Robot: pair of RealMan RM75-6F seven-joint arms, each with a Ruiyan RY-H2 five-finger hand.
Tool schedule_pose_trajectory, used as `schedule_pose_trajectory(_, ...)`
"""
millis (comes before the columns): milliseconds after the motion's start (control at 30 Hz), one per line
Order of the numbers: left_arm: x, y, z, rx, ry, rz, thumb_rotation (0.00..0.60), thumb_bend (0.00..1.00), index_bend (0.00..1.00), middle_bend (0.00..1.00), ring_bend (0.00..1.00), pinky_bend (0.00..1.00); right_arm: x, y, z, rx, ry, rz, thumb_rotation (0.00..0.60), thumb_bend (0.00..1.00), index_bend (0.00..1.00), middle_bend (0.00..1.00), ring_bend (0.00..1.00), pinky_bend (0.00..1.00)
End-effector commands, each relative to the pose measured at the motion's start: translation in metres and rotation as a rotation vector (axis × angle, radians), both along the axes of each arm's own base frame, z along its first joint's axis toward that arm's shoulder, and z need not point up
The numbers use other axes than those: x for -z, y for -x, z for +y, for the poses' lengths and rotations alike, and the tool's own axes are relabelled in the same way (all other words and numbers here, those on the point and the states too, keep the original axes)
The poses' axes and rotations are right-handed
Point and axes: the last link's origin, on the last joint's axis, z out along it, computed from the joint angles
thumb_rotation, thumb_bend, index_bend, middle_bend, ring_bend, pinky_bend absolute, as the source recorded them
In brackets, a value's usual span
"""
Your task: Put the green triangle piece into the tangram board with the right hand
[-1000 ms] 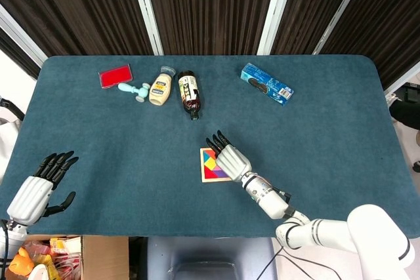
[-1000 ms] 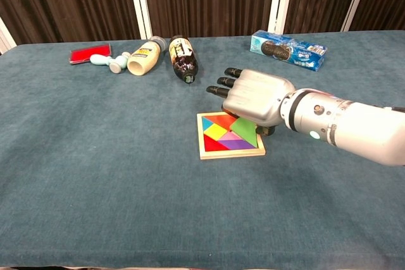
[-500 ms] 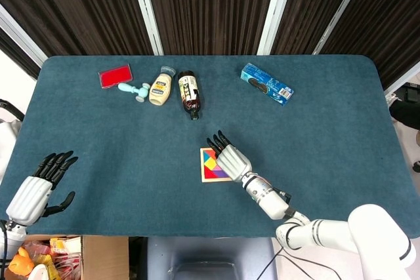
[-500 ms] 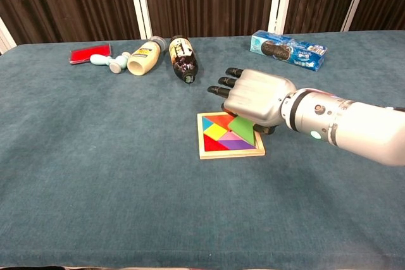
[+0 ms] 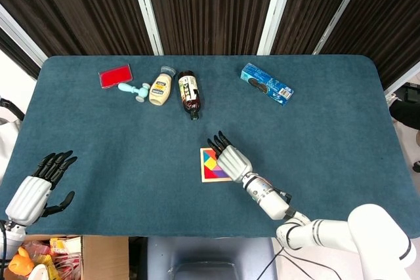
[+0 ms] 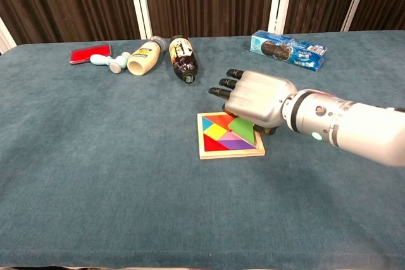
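Observation:
The tangram board [image 6: 216, 153] lies flat on the blue cloth near the middle of the table, with coloured pieces in it. My right hand [image 6: 257, 98] hovers over its far right corner, knuckles up. The green triangle piece [image 6: 243, 129] sticks out from under the palm, tilted over the board's right side, and the hand holds it. From the head view, the right hand [image 5: 231, 159] covers the right part of the board [image 5: 208, 166] and hides the green piece. My left hand [image 5: 31, 195] hovers far off at the table's near left corner with fingers apart, holding nothing.
Along the far side lie a red pad [image 5: 115, 75], a pale blue tool [image 5: 134, 90], a cream bottle [image 5: 159, 88], a dark bottle [image 5: 189, 93] and a blue cookie box [image 5: 266, 84]. A cardboard box [image 5: 62, 258] sits below the table's near left edge.
The right hand has hardly moved, and nor has the green triangle over the board. The left hand has stayed where it was.

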Motion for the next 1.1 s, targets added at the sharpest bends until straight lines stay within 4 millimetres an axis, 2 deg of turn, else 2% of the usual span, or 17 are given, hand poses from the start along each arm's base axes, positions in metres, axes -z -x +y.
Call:
schedule_pose_trajectory(33,0.0,0.0,0.001,-0.001,0.0,0.0,0.6,0.43,0.0,0.0,0.0,0.0,0.0,0.0,0.0,0.0,0.001,0.0,0.6,0.55,0.49,0.0,0.0,0.0)
schedule_pose_trajectory(200,0.001,0.0,0.0,0.0,0.001,0.001,0.6,0.43,0.0,0.0,0.0,0.0,0.0,0.001,-0.001,0.001,0.0,0.005,0.6,0.55,0.47,0.0,0.0,0.0)
schedule_pose_trajectory(567,0.001,0.0,0.002,-0.004,-0.001,0.002,0.6,0.43,0.0,0.0,0.0,0.0,-0.002,0.003,-0.001,0.012,-0.002,0.009,0.6,0.55,0.37,0.0,0.0,0.0)
schedule_pose_trajectory(1100,0.003,0.0,0.002,-0.004,0.004,0.007,0.6,0.43,0.0,0.0,0.0,0.0,-0.01,0.016,-0.003,0.063,-0.013,0.007,0.6,0.55,0.37,0.0,0.0,0.0)
